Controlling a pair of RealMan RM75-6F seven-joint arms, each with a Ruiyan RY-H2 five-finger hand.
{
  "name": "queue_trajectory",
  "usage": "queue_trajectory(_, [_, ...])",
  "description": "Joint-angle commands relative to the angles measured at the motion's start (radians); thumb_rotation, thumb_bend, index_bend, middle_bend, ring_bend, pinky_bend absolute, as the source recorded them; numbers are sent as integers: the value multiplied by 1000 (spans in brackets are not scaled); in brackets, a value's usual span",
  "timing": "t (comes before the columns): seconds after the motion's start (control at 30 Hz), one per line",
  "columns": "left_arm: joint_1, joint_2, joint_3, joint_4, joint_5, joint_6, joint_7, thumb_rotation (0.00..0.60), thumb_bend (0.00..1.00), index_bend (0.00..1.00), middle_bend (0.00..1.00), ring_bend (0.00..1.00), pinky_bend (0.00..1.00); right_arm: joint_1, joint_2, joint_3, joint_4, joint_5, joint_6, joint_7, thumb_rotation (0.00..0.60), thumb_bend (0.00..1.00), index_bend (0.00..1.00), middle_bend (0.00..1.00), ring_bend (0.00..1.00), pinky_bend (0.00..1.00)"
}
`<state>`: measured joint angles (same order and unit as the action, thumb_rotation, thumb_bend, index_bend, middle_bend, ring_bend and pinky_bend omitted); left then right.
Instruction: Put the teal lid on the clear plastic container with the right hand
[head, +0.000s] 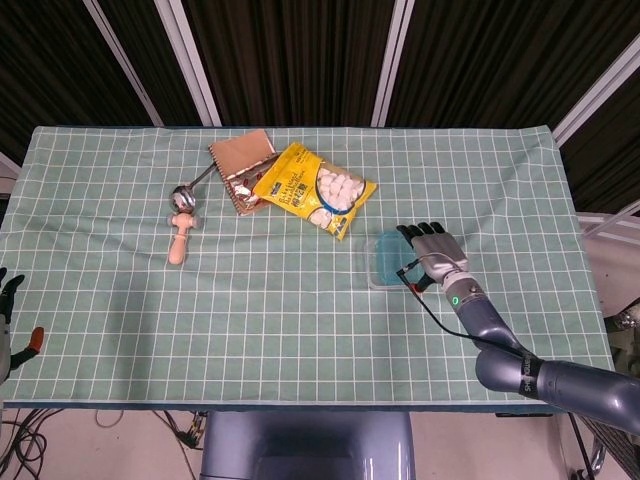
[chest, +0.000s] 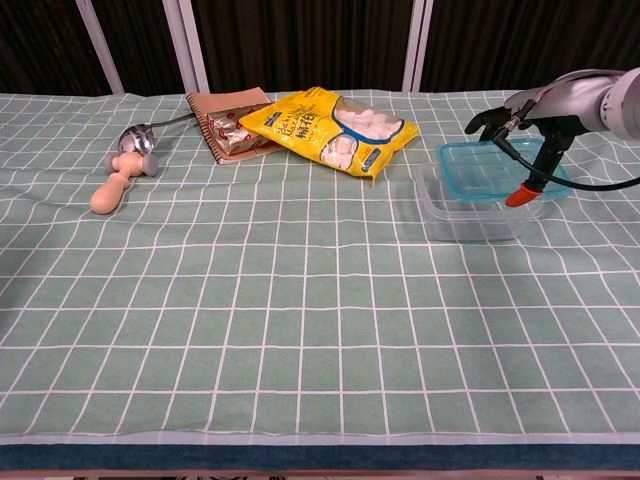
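The teal lid (head: 384, 256) (chest: 497, 170) lies tilted over the clear plastic container (head: 376, 281) (chest: 470, 222) at the table's right, and it sticks out past the container's right side. My right hand (head: 434, 250) (chest: 535, 103) holds the lid at its far right edge, fingers reaching over it. My left hand (head: 6, 296) shows at the left border of the head view, its dark fingers and orange-tipped thumb spread apart.
A yellow snack bag (head: 315, 190) (chest: 330, 125) lies left of the container, partly over a brown notebook (head: 240, 160). A metal scoop and a separate wooden object rest at the far left. A black cable (chest: 525, 190) hangs from my right wrist.
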<state>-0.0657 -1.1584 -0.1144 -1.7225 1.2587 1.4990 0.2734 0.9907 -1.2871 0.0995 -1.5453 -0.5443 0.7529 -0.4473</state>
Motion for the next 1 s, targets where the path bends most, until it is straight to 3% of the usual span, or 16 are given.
queue_trajectory(0.03, [0, 1, 0, -2, 1, -1, -1, 600, 345, 127, 0, 0, 0, 5, -7, -3, -2, 3, 1, -1, 600, 333, 13, 373, 63, 0])
queue_trajectory(1.0, [-3, 3, -2, -1, -6, -4, -3, 600, 344, 127, 0, 0, 0, 21, -58, -8, 30, -17, 1, 28, 600, 334, 13, 372, 63, 0])
